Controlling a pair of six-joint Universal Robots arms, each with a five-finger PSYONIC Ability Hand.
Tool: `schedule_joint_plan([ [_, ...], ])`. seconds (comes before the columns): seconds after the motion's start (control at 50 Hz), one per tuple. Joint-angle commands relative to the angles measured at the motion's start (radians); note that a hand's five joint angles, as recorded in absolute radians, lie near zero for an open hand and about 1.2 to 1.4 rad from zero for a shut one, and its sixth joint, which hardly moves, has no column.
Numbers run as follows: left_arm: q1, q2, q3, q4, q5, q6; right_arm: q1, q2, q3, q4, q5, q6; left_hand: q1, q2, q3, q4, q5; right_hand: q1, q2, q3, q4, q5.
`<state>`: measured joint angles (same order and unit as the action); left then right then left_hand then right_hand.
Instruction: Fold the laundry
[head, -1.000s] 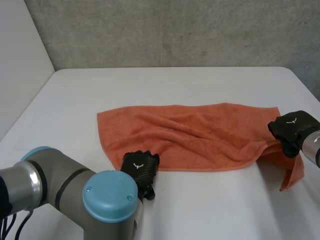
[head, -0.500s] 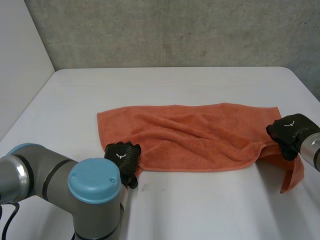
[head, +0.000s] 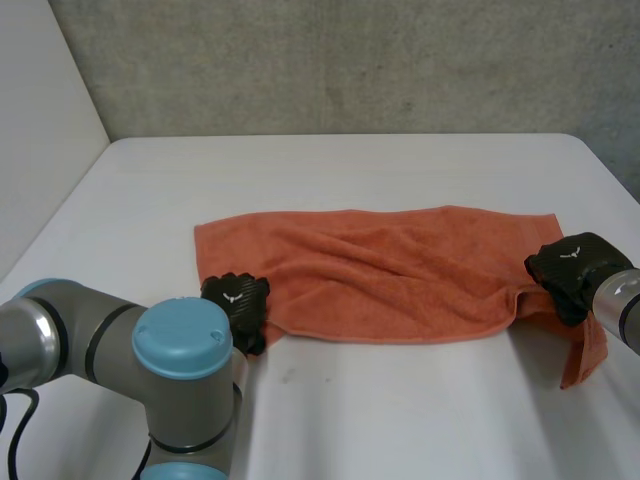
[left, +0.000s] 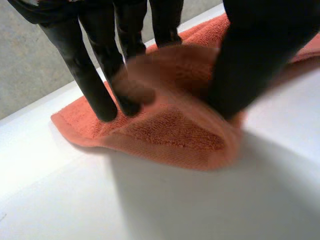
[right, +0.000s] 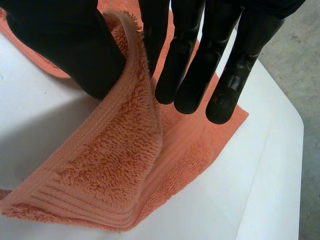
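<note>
Towel (head: 380, 275) lies spread lengthwise across the middle of the surface (head: 400, 410), rumpled through the centre, its far edge fairly straight. Left hand (head: 238, 298) sits on the near left corner; in its wrist view a ridge of cloth is bunched between straight fingers and thumb, so it holds the towel in a pinch, though the cloth barely clears the surface. Right hand (head: 562, 270) is at the right end, gripping the near corner between thumb and a finger, the other fingers straight and free; that corner is lifted and a flap hangs below the hand. Step in hand, as I judge it: secure both near corners, then lift the whole towel off the surface. To do it well, the left pinch likely wants more cloth before lifting, since a thin bite of terry could slip. Both hands should rise together and level, with the edge taut between them so the wrinkled centre pulls flat. Watch the hanging flap on the right; it may tuck under and spoil the fold.
</note>
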<state>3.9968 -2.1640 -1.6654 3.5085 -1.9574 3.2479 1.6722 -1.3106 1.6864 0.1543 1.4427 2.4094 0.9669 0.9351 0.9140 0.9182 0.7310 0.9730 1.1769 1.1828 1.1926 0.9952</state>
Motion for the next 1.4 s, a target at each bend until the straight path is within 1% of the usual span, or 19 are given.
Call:
schedule_joint_plan([
  [0.02, 0.001, 0.047, 0.015, -0.009, 0.003, 0.001, -0.005, 0.002, -0.017, 0.001, 0.002, 0.002, 0.429, 0.461, 0.482, 0.478, 0.491, 0.423, 0.219, 0.213, 0.204, 0.227],
  [0.18, 0.102, 0.245, -0.011, -0.04, 0.089, 0.042, -0.017, -0.099, -0.065, 0.051, 0.002, -0.003, 0.429, 0.461, 0.482, 0.478, 0.491, 0.423, 0.219, 0.213, 0.204, 0.227],
  [0.2, 0.142, 0.312, -0.03, -0.069, 0.128, 0.097, -0.017, -0.113, -0.068, 0.066, 0.002, -0.007, 0.429, 0.461, 0.482, 0.478, 0.491, 0.423, 0.219, 0.213, 0.204, 0.227],
  [0.3, 0.185, 0.414, -0.089, -0.131, 0.196, 0.262, -0.045, -0.16, -0.082, 0.218, -0.013, -0.065, 0.429, 0.461, 0.482, 0.478, 0.491, 0.423, 0.219, 0.213, 0.204, 0.227],
  [0.44, 0.235, 0.463, -0.218, -0.193, 0.218, 0.482, -0.077, -0.176, -0.018, 0.335, -0.019, -0.194, 0.429, 0.461, 0.482, 0.478, 0.491, 0.423, 0.219, 0.213, 0.204, 0.227],
  [0.52, 0.274, 0.452, -0.278, -0.194, 0.219, 0.533, -0.084, -0.164, 0.041, 0.327, -0.015, -0.251, 0.429, 0.461, 0.482, 0.478, 0.491, 0.423, 0.219, 0.213, 0.204, 0.227],
  [0.56, 0.292, 0.435, -0.287, -0.186, 0.221, 0.533, -0.089, -0.157, 0.051, 0.323, -0.013, -0.259, 0.429, 0.461, 0.482, 0.478, 0.491, 0.423, 0.219, 0.213, 0.204, 0.227],
  [0.66, 0.308, 0.33, -0.233, -0.122, 0.229, 0.539, -0.091, 0.012, 0.056, 0.237, -0.005, -0.292, 0.429, 0.461, 0.482, 0.478, 0.491, 0.423, 0.219, 0.213, 0.204, 0.227],
  [0.74, 0.308, 0.262, -0.104, -0.066, 0.229, 0.547, -0.086, 0.079, -0.071, 0.134, 0.007, -0.27, 0.429, 0.461, 0.482, 0.478, 0.491, 0.423, 0.219, 0.213, 0.204, 0.227],
  [0.84, 0.306, 0.222, 0.065, -0.046, 0.229, 0.563, -0.013, 0.088, -0.308, 0.027, 0.042, -0.137, 0.429, 0.461, 0.482, 0.478, 0.491, 0.423, 0.219, 0.213, 0.204, 0.227],
  [0.86, 0.306, 0.21, 0.169, -0.039, 0.232, 0.575, -0.012, 0.088, -0.309, 0.027, 0.042, -0.136, 0.429, 0.461, 0.482, 0.478, 0.491, 0.423, 0.219, 0.213, 0.204, 0.227],
  [0.88, 0.306, 0.199, 0.278, -0.026, 0.233, 0.584, 0.024, 0.085, -0.449, -0.04, 0.059, -0.037, 0.429, 0.461, 0.482, 0.478, 0.491, 0.423, 0.219, 0.213, 0.204, 0.227],
  [0.96, 0.312, 0.203, 0.51, 0.075, 0.236, 0.586, 0.037, 0.027, -0.576, -0.175, 0.061, 0.069, 0.429, 0.461, 0.482, 0.478, 0.491, 0.423, 0.219, 0.213, 0.204, 0.227],
  [1.0, 0.329, 0.216, 0.575, 0.188, 0.244, 0.578, 0.034, -0.065, -0.597, -0.29, 0.055, 0.118, 0.429, 0.461, 0.482, 0.478, 0.491, 0.423, 0.219, 0.213, 0.204, 0.227],
  [1.1, 0.352, 0.25, 0.573, 0.308, 0.259, 0.556, 0.037, -0.167, -0.551, -0.398, 0.055, 0.145, 0.429, 0.461, 0.482, 0.478, 0.491, 0.423, 0.219, 0.213, 0.204, 0.227],
  [1.2, 0.398, 0.312, 0.364, 0.348, 0.281, 0.437, 0.043, -0.177, -0.384, -0.303, 0.012, 0.135, 0.429, 0.461, 0.482, 0.478, 0.491, 0.423, 0.219, 0.213, 0.204, 0.227],
  [1.26, 0.415, 0.32, 0.296, 0.345, 0.285, 0.411, 0.047, -0.171, -0.256, -0.22, -0.019, 0.119, 0.429, 0.461, 0.482, 0.478, 0.491, 0.423, 0.219, 0.213, 0.204, 0.227],
  [1.28, 0.433, 0.323, 0.188, 0.346, 0.301, 0.376, 0.047, -0.167, -0.229, -0.211, -0.022, 0.111, 0.429, 0.461, 0.482, 0.478, 0.491, 0.423, 0.219, 0.213, 0.204, 0.227],
  [1.4, 0.446, 0.314, -0.013, 0.359, 0.354, 0.332, 0.049, -0.091, -0.108, -0.202, -0.038, 0.073, 0.429, 0.461, 0.482, 0.478, 0.491, 0.423, 0.219, 0.213, 0.204, 0.227],
])
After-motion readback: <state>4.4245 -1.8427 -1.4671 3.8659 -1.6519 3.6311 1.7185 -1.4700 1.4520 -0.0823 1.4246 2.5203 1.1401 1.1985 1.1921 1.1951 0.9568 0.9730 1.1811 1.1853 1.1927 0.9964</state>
